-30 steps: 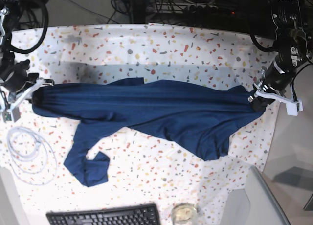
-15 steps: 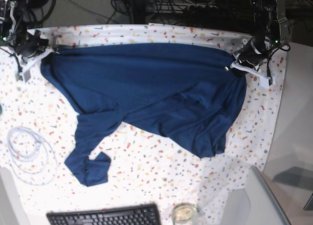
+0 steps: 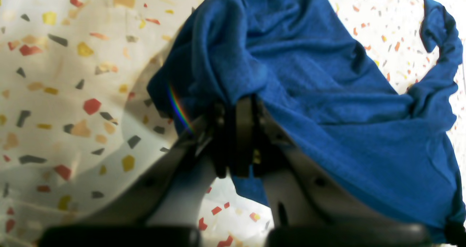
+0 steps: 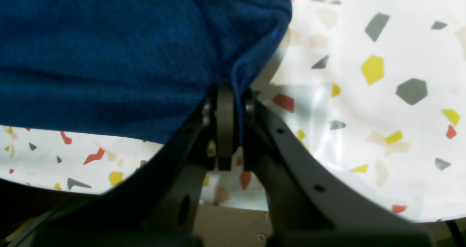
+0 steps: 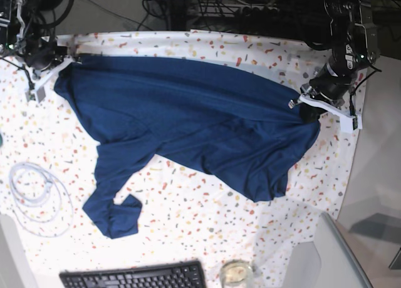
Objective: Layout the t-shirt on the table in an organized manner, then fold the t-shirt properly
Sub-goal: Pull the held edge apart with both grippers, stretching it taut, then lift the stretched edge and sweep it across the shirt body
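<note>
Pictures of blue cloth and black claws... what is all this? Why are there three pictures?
It is a robot with two arms, seen by three cameras. One camera looks down from above. The other two sit on the arms' wrists, right behind the claws, so everything there looks big.

The blue cloth is a t-shirt lying on a speckled table. From above, the left gripper is on the picture's right side, and the right gripper is on the picture's left. Each one is shut, pinching an edge of the shirt and stretching it out between them.

Near the bottom you can also see a black keyboard, a small glass and a coiled white cable.
</note>
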